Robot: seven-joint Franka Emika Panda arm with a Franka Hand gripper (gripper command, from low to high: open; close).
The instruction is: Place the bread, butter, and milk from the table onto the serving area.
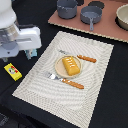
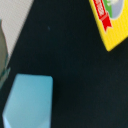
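We see the table (image 1: 112,80): big black flat top, fills most of ext view; in wrist view it's the dark ground (image 2: 65,55) under everything.
Next the serving area (image 1: 50,92): large beige finely striped mat, lying diagonal mid-frame; a pale corner of it shows in wrist view too (image 2: 12,12).
Pinkish-brown board (image 1: 107,27) at the far edge, carrying grey pots (image 1: 66,8), a grey pan (image 1: 91,15) and part of a pale bowl (image 1: 123,16) at ext view's right.
Arm w/ gripper (image 1: 29,52): white body over the table, just off the mat's edge on ext view's left; fingers point down, and they're spread; nothing visibly held.
Round tan plate (image 1: 60,69) sits mid-mat; bread (image 1: 71,64) on it: small golden-orange oblong loaf, pale scored lines on top, narrower than the plate.
Orange-handled cutlery: a knife beside the plate on the far side, a fork (image 1: 52,76) on the near side.
Butter (image 1: 13,71): flat bright-yellow box, on bare table near the mat's edge at ext view's left; wrist view shows red + green marks on its face (image 2: 111,20).
Milk (image 2: 30,102): pale-blue carton, on the table, apart from the butter; seen in both views.
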